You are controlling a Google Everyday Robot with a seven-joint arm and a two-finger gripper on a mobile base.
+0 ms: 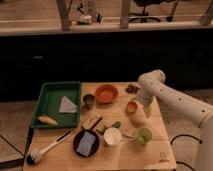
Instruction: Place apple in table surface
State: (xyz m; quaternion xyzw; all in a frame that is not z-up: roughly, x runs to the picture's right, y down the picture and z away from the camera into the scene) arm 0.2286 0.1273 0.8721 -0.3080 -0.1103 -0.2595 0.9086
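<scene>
Hanging beside the apple [131, 106] above the table surface [135, 155], jaws open

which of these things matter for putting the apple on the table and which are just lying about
For the job:
apple
table surface
end effector, just right of the apple, low over the table

Lying about:
green tray
orange bowl
metal cup
black pan
brush
white cup
green cup

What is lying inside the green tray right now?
Inside the green tray: a pale folded sheet and a yellow item. Anything beneath the sheet is covered. The gripper is by the apple, over the table surface.
</scene>
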